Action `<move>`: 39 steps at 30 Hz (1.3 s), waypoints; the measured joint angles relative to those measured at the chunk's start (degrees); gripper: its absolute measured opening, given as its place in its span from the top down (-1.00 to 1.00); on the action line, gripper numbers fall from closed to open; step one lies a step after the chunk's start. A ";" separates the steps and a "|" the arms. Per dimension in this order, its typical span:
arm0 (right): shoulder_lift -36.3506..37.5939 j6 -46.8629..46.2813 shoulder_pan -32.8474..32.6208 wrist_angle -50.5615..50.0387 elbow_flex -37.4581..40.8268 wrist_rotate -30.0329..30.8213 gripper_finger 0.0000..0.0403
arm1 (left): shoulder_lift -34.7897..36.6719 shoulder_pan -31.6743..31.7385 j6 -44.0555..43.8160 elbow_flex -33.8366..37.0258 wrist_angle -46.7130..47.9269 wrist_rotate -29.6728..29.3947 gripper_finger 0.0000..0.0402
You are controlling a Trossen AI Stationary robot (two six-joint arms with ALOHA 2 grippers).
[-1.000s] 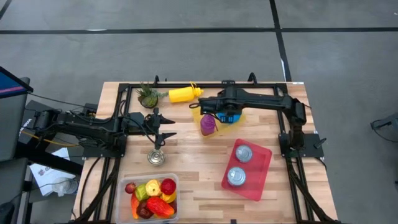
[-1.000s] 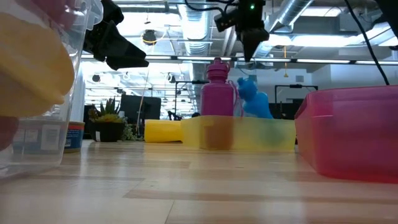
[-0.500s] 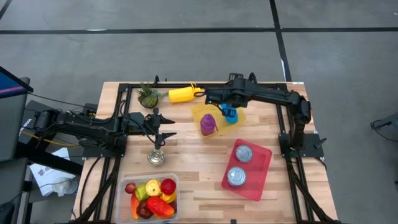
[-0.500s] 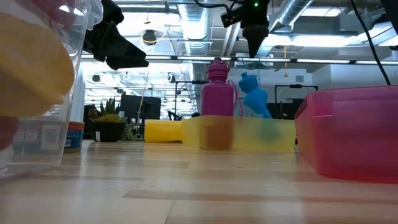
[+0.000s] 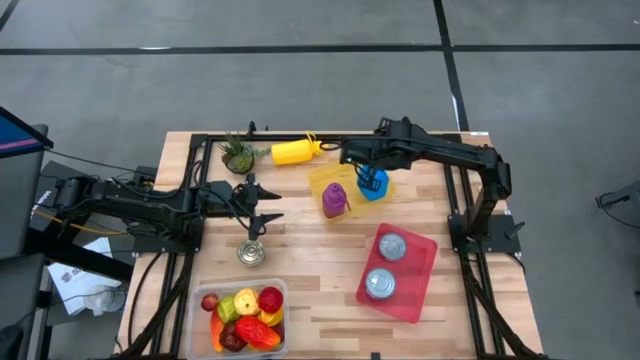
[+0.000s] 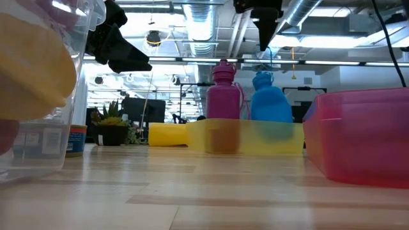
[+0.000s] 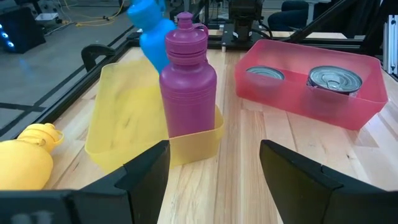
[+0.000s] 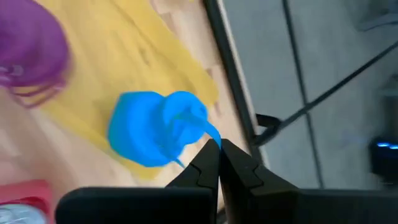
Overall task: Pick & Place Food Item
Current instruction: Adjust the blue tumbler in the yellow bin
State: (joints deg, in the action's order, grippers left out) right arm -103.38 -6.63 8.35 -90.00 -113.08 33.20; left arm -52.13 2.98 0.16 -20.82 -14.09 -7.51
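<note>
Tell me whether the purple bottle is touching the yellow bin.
Touching. In the left wrist view the purple bottle stands upright inside the yellow bin, its base hidden behind the bin's front wall, resting on the floor.

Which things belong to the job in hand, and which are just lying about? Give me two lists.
In the job:
right gripper, shut on the blue bottle's strap
blue bottle
yellow bin under it
clear tub of toy food
left gripper, open, waiting

Lying about:
purple bottle
yellow bottle
red bin
cans
small plant
metal tin
</note>
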 joint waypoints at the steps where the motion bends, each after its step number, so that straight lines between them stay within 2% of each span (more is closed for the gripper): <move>1: 0.10 -0.92 -0.29 -0.02 0.00 -0.72 1.00 | -0.01 -0.01 0.00 0.00 0.00 0.00 -0.20; 7: 0.10 -5.03 -3.60 0.00 0.00 -4.62 1.00 | -0.01 0.00 0.00 0.00 0.00 0.02 -0.20; 18: 0.07 -9.92 -6.43 -0.01 0.00 -7.29 1.00 | 0.01 0.00 -0.02 0.00 0.00 0.04 -0.20; 27: 0.05 -5.06 -3.35 -0.02 0.00 -4.71 1.00 | -0.01 -0.02 -0.02 0.00 -0.02 0.26 -0.20; 34: 0.05 -4.14 0.64 -0.02 0.00 -5.02 1.00 | -0.01 -0.02 -0.02 0.00 -0.02 0.24 -0.20; 39: 1.13 -5.12 2.82 -0.02 0.00 -7.37 1.00 | -0.01 0.00 -0.02 0.00 0.69 0.22 -0.20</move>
State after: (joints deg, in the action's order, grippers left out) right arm -102.25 -11.75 11.17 -90.02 -113.08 25.84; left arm -52.14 2.98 0.14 -20.82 -13.40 -7.29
